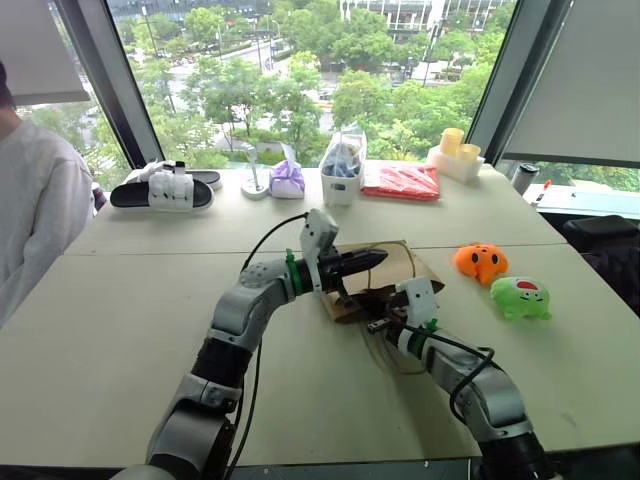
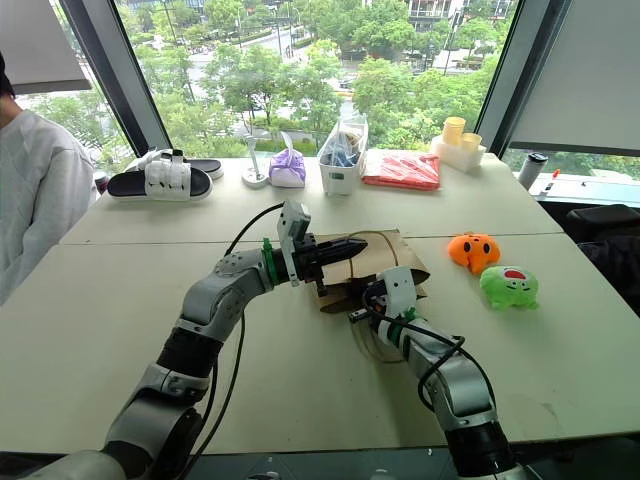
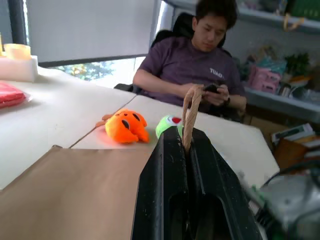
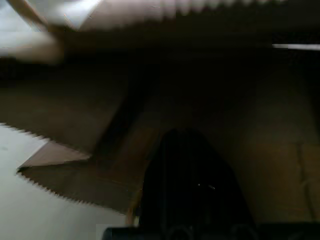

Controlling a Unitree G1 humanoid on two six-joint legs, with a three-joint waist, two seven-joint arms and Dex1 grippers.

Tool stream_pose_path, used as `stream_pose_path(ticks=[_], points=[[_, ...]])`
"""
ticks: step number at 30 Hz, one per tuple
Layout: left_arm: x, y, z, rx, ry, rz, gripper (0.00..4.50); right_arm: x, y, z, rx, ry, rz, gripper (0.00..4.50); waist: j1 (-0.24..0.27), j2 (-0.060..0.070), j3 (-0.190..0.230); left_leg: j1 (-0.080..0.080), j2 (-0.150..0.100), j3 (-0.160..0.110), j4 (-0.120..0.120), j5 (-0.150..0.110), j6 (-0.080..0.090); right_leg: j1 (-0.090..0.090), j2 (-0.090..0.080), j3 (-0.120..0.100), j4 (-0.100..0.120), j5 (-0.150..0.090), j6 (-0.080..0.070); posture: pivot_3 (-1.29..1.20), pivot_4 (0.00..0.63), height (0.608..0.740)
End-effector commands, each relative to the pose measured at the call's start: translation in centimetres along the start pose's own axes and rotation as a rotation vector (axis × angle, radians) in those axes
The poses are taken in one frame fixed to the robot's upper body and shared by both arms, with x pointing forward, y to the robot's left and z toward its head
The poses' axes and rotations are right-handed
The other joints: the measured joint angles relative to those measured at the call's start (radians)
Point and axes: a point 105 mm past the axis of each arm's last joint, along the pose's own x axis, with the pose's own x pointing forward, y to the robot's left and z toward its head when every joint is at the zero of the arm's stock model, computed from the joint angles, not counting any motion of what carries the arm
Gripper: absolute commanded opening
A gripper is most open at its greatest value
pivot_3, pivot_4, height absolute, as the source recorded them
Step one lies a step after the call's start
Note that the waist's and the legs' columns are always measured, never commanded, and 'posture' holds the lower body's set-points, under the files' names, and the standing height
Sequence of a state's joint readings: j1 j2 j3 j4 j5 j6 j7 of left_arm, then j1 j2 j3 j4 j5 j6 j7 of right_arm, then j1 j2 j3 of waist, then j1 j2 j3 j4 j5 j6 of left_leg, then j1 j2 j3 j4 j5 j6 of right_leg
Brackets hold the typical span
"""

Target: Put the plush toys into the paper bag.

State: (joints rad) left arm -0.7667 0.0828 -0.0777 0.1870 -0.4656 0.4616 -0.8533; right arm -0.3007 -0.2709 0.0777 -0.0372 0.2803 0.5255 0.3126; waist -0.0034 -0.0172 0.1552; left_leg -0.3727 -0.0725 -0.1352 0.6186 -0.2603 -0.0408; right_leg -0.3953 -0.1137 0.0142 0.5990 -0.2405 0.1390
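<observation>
Left eye view: the paper bag is best opened while its twine handle is kept pinched up by the left gripper, with the right gripper, pressed together, slid in at the mouth's 6 o'clock edge.

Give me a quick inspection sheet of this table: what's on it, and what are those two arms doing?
Surface: pale table, joined panels.
Job's things: paper bag lying mid-table; orange plush toy and green plush toy beside it, outside the bag.
Clutter: black-and-white slippers, purple cloth bundle, clear bag of blue items, red packet, yellow cups.
Grippers: left gripper shut on the bag's twine handle; right gripper shut, at the bag's mouth.
Cables: black cable along the left arm.
Surroundings: windows onto trees; a seated person; another person's sleeve.
</observation>
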Motion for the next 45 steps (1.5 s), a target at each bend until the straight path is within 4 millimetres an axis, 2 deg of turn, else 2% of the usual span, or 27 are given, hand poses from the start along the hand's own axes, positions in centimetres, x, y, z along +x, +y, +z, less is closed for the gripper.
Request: stream_pose_path(ticks=[1, 6, 11, 14, 17, 21, 25, 29, 34, 39, 42, 44, 45], points=[[0.5, -0.4, 3.1, 0.032, -0.078, -0.013, 0.06, 0.9, 0.1, 0.3, -0.024, -0.016, 0.014, 0.00, -0.006, 0.000, 0.000, 0.000, 0.000, 0.000, 0.000, 0.000, 0.000, 0.000, 0.000, 0.000, 0.000, 0.000, 0.000, 0.00, 0.150, 0.740], [0.6, -1.5, 4.1, 0.069, -0.077, -0.066, 0.06, 1.4, 0.8, -0.9, -0.026, 0.024, 0.050, 0.00, -0.015, 0.000, 0.000, 0.000, 0.000, 0.000, -0.001, 0.001, -0.003, 0.000, 0.000, 0.000, 0.000, 0.000, 0.000, 0.00, 0.150, 0.740], [0.9, -4.2, 5.7, 0.117, -0.093, -0.187, 0.06, 1.7, 1.5, -1.4, 0.014, 0.039, 0.067, 0.00, -0.015, 0.000, 0.000, 0.001, 0.000, 0.000, -0.001, 0.001, -0.002, 0.000, 0.001, 0.001, 0.001, 0.000, 0.000, 0.00, 0.150, 0.740], [1.1, -4.6, 6.4, 0.118, -0.128, -0.186, 0.06, 1.7, 1.7, -1.5, 0.019, 0.044, 0.075, 0.00, -0.014, 0.001, -0.001, 0.001, 0.000, 0.000, -0.001, 0.001, -0.002, 0.000, 0.001, 0.001, 0.001, 0.000, 0.000, 0.00, 0.150, 0.740], [1.1, -4.2, 7.3, 0.063, -0.187, -0.147, 0.06, 1.7, 1.9, -1.7, 0.019, 0.048, 0.082, 0.00, -0.013, 0.000, -0.001, 0.001, 0.000, 0.000, -0.001, 0.001, -0.002, 0.000, 0.001, 0.001, 0.001, 0.000, 0.000, 0.00, 0.150, 0.740], [1.0, -4.0, 6.9, 0.052, -0.181, -0.129, 0.06, 1.7, 2.1, -1.7, 0.021, 0.050, 0.088, 0.00, -0.015, 0.001, -0.001, 0.002, 0.000, 0.000, -0.001, 0.001, -0.002, 0.000, 0.001, 0.001, 0.001, 0.000, 0.000, 0.00, 0.150, 0.740], [0.8, -2.3, 6.0, 0.060, -0.155, -0.043, 0.06, 1.7, 2.4, -1.4, 0.022, 0.037, 0.096, 0.00, -0.014, 0.001, -0.001, 0.002, 0.000, 0.000, -0.001, 0.001, -0.002, 0.000, 0.001, 0.001, 0.001, 0.000, 0.000, 0.00, 0.150, 0.740], [0.7, -0.3, 5.0, 0.092, -0.129, 0.065, 0.06, 1.1, 2.5, 0.2, 0.019, -0.040, 0.112, 0.00, -0.013, 0.001, -0.001, 0.002, 0.000, 0.001, -0.001, 0.001, -0.002, 0.000, 0.001, 0.001, 0.001, 0.000, 0.000, 0.00, 0.150, 0.740], [0.6, 1.1, 4.6, 0.115, -0.139, 0.148, 0.06, -0.7, 3.3, 2.6, 0.014, -0.148, 0.184, 0.00, -0.010, 0.001, -0.001, 0.000, 0.000, 0.001, -0.001, 0.001, -0.003, -0.001, 0.001, 0.001, 0.000, 0.000, 0.000, 0.00, 0.150, 0.740], [0.5, 1.0, 4.0, 0.115, -0.133, 0.146, 0.06, -3.4, 4.6, 4.9, 0.055, -0.215, 0.295, 0.00, -0.009, 0.001, -0.001, 0.000, 0.000, 0.000, -0.001, 0.001, -0.001, -0.001, 0.001, 0.002, 0.000, 0.000, 0.000, 0.00, 0.150, 0.740], [0.5, 0.6, 3.8, 0.097, -0.132, 0.120, 0.06, -7.4, 4.9, 6.0, 0.104, -0.220, 0.364, 0.00, -0.003, 0.001, -0.001, 0.000, 0.000, 0.000, -0.001, 0.001, -0.001, 0.000, 0.000, 0.001, 0.000, 0.000, 0.000, 0.00, 0.150, 0.740], [0.5, 0.5, 3.7, 0.092, -0.127, 0.105, 0.06, -9.3, 4.8, 6.5, 0.123, -0.222, 0.375, 0.00, -0.003, 0.001, -0.001, 0.000, 0.000, -0.002, -0.001, 0.000, -0.001, 0.000, 0.000, 0.001, -0.001, 0.000, 0.000, 0.00, 0.150, 0.740], [0.6, 0.3, 3.6, 0.087, -0.121, 0.092, 0.00, -10.4, 4.2, 7.4, 0.138, -0.254, 0.360, 0.56, -0.004, 0.001, -0.001, -0.001, 0.000, -0.001, -0.001, 0.000, 0.000, 0.000, 0.000, 0.001, -0.001, 0.000, 0.000, 0.00, 0.150, 0.740]])
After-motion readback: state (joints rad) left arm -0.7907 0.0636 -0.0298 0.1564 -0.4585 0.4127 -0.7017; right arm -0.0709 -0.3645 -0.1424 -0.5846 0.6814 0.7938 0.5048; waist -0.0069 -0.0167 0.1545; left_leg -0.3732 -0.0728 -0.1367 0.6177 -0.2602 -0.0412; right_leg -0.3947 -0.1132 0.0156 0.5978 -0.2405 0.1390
